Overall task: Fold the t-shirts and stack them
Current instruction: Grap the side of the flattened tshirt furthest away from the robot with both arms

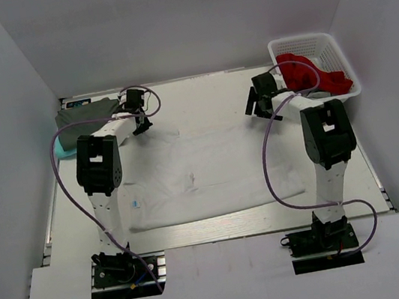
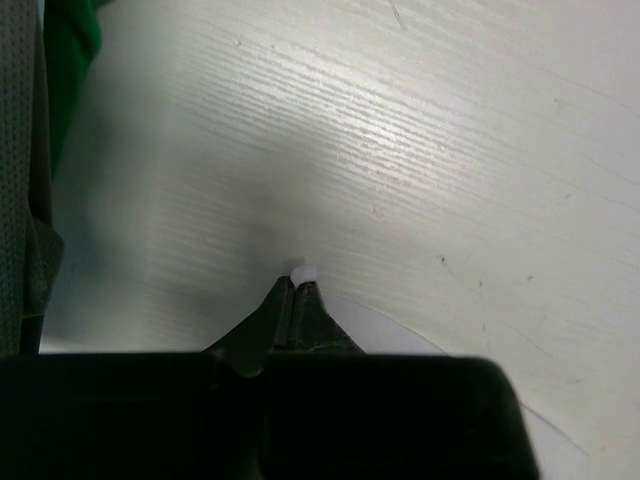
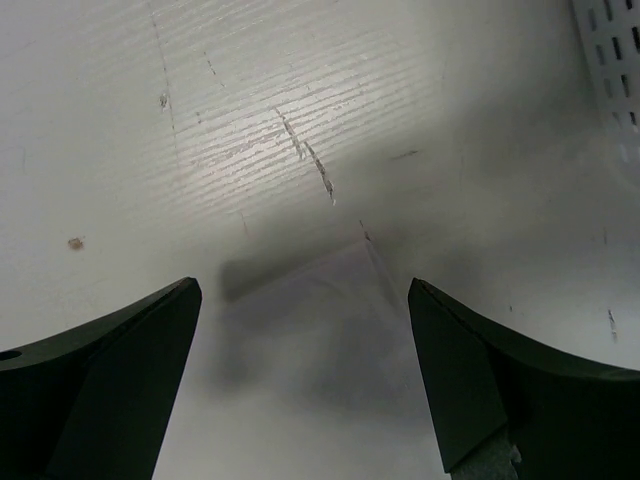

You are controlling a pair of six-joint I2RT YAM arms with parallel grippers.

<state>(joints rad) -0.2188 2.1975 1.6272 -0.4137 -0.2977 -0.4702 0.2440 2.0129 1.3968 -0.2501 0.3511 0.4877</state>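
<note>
The white t-shirt (image 1: 210, 170) lies spread flat across the table's middle, its small neck label (image 1: 137, 203) near the left. The dark grey t-shirt (image 1: 88, 115) lies folded at the back left on the teal t-shirt (image 1: 61, 139). My left gripper (image 1: 139, 125) is at the white shirt's far left corner; in the left wrist view it (image 2: 300, 280) is shut on a small pinch of white cloth (image 2: 400, 338). My right gripper (image 1: 261, 106) is at the far right corner; in the right wrist view it (image 3: 302, 287) is open with the shirt corner (image 3: 320, 350) between its fingers.
A white plastic basket (image 1: 286, 46) holding red cloth (image 1: 309, 71) stands at the back right, its wall in the right wrist view (image 3: 612, 40). The grey shirt (image 2: 15, 150) and teal shirt (image 2: 70, 50) edge the left wrist view. White walls enclose the table.
</note>
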